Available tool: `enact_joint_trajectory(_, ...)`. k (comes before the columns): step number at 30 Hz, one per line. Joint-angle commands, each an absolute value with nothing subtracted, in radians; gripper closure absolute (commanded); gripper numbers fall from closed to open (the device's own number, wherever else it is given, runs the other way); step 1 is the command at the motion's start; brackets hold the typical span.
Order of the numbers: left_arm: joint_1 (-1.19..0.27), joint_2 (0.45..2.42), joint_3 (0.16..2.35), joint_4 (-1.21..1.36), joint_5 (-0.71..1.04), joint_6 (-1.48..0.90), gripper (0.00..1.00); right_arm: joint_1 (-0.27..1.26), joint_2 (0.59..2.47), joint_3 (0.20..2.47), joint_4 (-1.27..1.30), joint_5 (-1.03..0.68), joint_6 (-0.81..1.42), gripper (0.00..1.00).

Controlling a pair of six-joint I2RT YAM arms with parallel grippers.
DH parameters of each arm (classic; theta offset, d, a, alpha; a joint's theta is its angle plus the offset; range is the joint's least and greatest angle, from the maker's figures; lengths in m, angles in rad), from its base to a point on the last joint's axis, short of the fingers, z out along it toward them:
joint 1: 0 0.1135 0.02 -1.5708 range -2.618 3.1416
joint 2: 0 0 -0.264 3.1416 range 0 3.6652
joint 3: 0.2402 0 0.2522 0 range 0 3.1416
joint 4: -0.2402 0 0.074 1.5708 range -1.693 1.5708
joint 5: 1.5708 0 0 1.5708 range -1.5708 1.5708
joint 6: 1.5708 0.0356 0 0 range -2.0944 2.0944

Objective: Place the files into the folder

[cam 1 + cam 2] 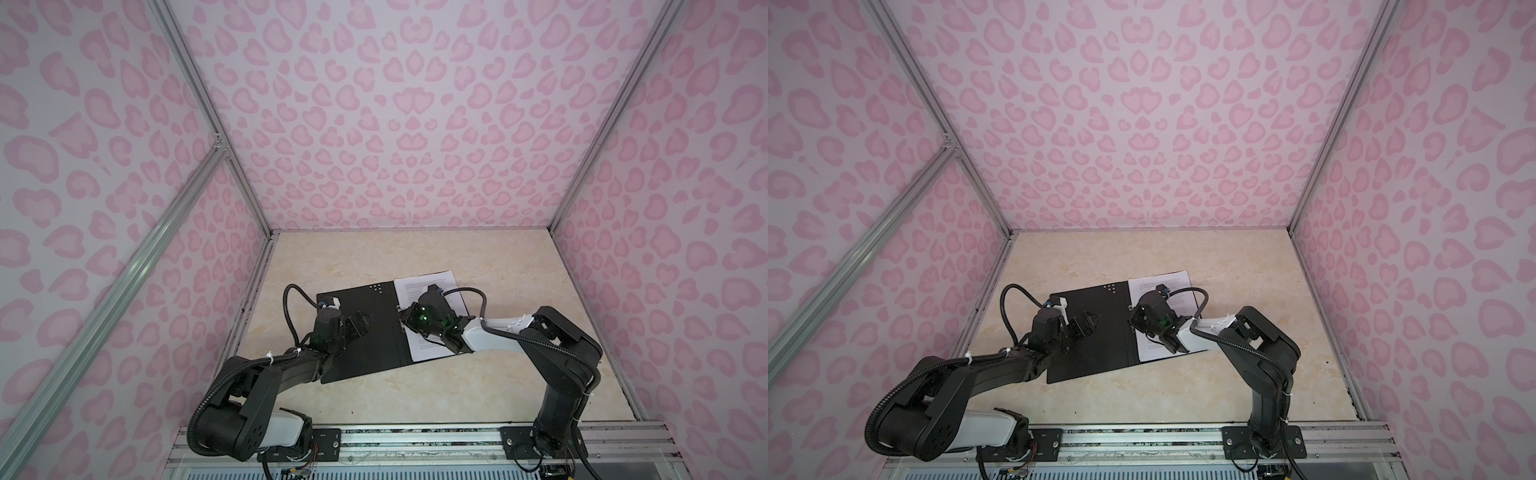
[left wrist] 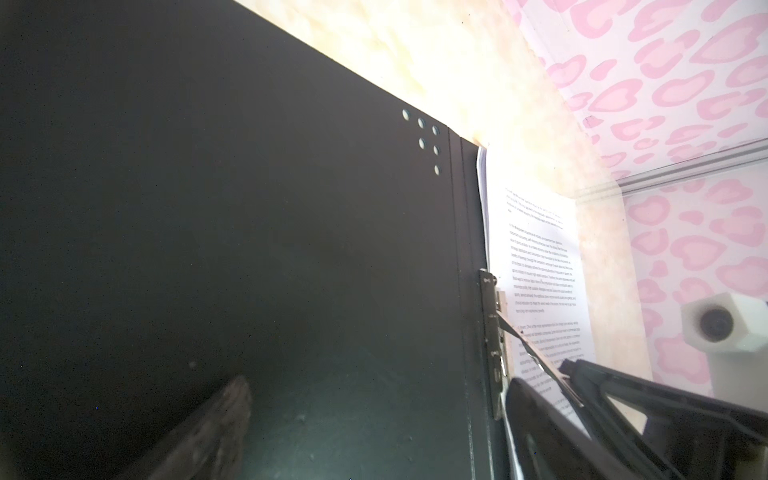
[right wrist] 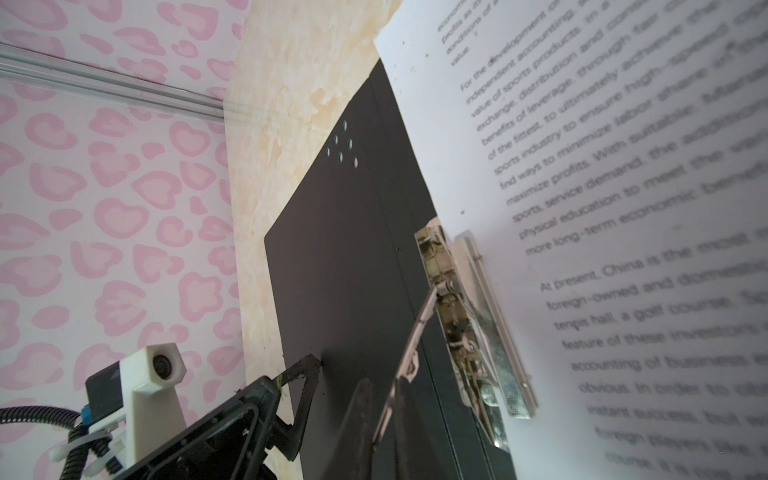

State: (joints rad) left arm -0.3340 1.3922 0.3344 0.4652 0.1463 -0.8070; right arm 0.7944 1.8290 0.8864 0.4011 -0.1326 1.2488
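Folder (image 1: 382,347) open — right hand (image 1: 404,319) pinches its clip lever (image 3: 419,328), left hand (image 1: 362,325) spread wide.

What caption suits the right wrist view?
Right tool pinches the raised clip lever of the open folder, files alongside; open left tool touches its black cover.

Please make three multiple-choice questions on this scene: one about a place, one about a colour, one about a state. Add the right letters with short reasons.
1. Where do the files lie? A on the half of the folder nearer the right arm; B on its other half; C on bare table.
2. The open folder's inside is: A blue; B black; C white.
3. Which gripper stands open? A left; B right; C both.

1 A: the sheets lie beside the spine there.
2 B: both panels show black.
3 A: the left gripper has its jaws apart; the right gripper pinches the clip lever.
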Motion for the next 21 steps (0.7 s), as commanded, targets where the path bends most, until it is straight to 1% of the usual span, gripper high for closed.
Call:
enact_joint_trajectory(1, -0.337, 1.41, 0.322, 0.203, 0.184, -0.836, 0.02, 0.795, 1.824, 0.865, 0.438, -0.129, 1.259, 0.9)
enact_joint_trajectory(4, -0.337, 1.412, 0.322, 0.201, 0.178, -0.837, 0.02, 0.796, 1.813, 0.847, 0.442, -0.122, 1.258, 0.91)
enact_joint_trajectory(11, -0.337, 1.41, 0.321, 0.196, 0.161, -0.838, 0.02, 0.801, 1.789, 0.779, 0.466, -0.095, 1.245, 1.0)
enact_joint_trajectory(21, -0.338, 1.429, 0.321, 0.196, 0.15, -0.844, 0.02, 0.816, 1.851, 0.653, 0.61, -0.088, 1.23, 1.0)
